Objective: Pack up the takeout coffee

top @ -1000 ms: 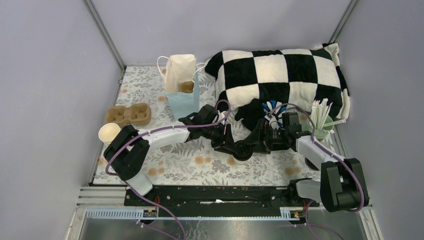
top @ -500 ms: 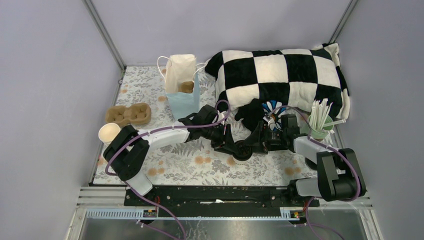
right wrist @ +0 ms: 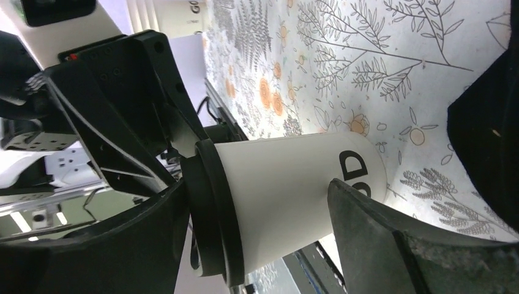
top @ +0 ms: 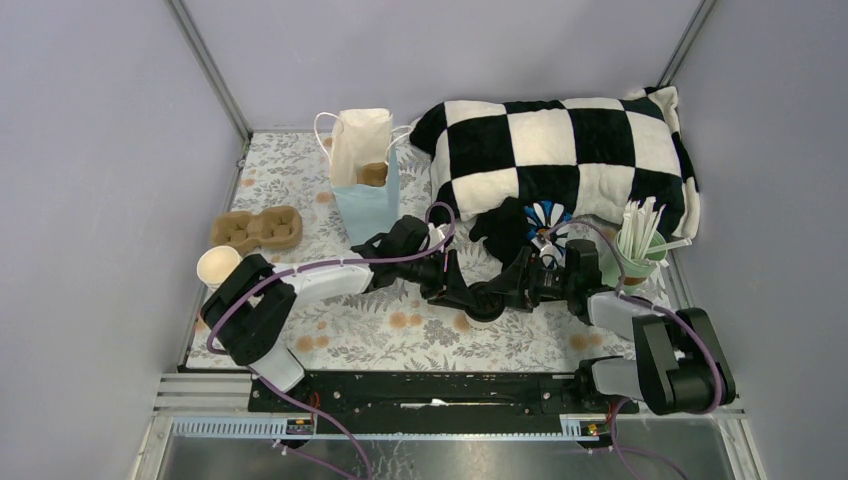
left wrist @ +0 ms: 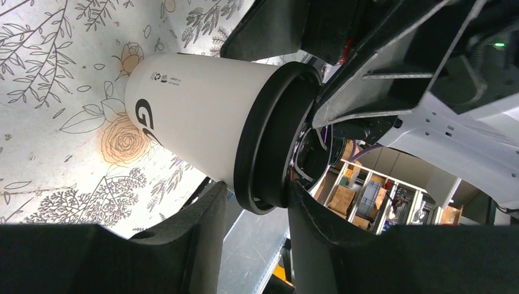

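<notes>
The takeout coffee (top: 483, 308) is a cream-white paper cup with a black lid, standing upright on the floral mat between both grippers. In the left wrist view the cup (left wrist: 196, 116) carries its lid (left wrist: 269, 135), and my left gripper (left wrist: 257, 197) is shut on the lid's rim, one finger under it and one on top. In the right wrist view my right gripper (right wrist: 257, 187) stands wide open along the cup (right wrist: 294, 184). One finger lies against the lid (right wrist: 211, 214), the other in front of the cup's lower side.
A light blue and white paper bag (top: 365, 175) stands open behind the cup. A brown cardboard cup carrier (top: 257, 229) and a stack of cream cups (top: 218, 266) are at the left. A mint-green cup of straws (top: 640, 262) and a checkered blanket (top: 560, 160) are at the right and back.
The right wrist has dropped lower and nearer the table's front, its gripper staying at the cup. The left arm has shifted slightly. The cup has stayed in place.
</notes>
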